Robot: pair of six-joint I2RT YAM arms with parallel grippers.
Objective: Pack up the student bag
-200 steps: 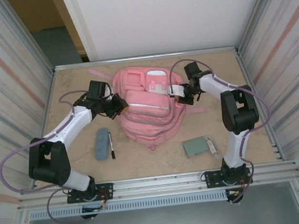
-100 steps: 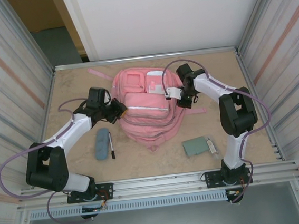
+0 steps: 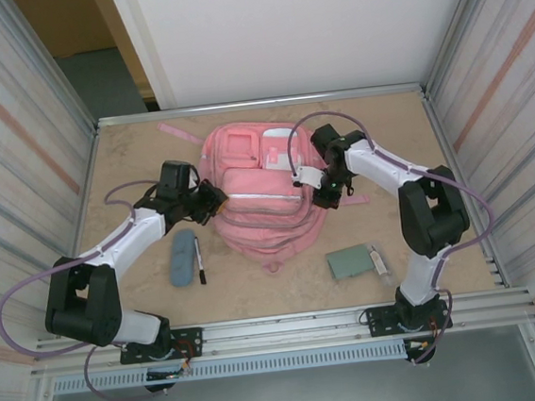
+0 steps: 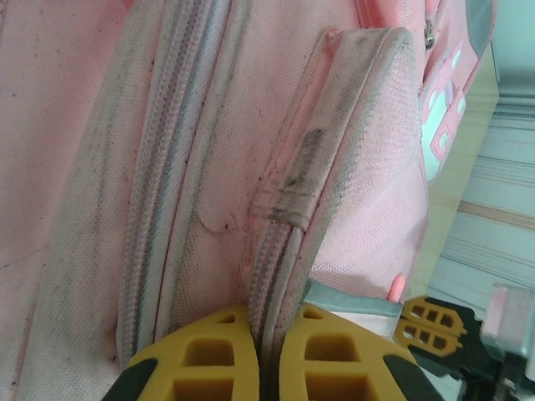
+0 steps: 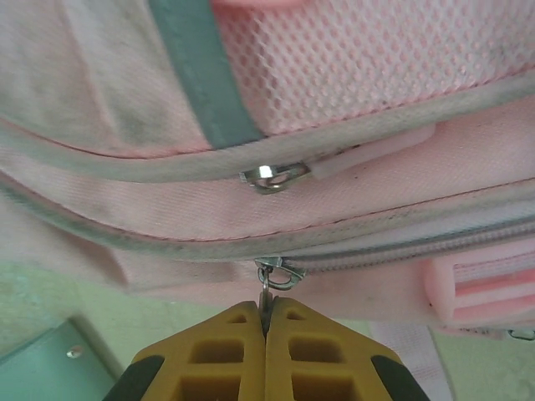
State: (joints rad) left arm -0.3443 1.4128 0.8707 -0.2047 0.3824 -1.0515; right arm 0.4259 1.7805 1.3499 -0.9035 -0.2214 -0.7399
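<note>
- Your bag [image 3: 257, 187] lies flat on the table [image 3: 132, 166], toward the back.
- Your left gripper [image 4: 267, 338] is clamped on a zip seam [image 4: 274, 259] at the bag's left side.
- Your right gripper [image 5: 266, 322] is pinched tight on a metal zip pull [image 5: 267, 288] on its right side.

student bag [image 3: 258, 197]: was pink, with white patches and grubby grey zip tape
zip pull [image 5: 272, 276]: was silver, just above the yellow jaws
pouch [image 3: 184, 257]: was blue-grey
notebook [image 3: 351, 262]: was teal
table [image 3: 383, 123]: was speckled beige
</note>
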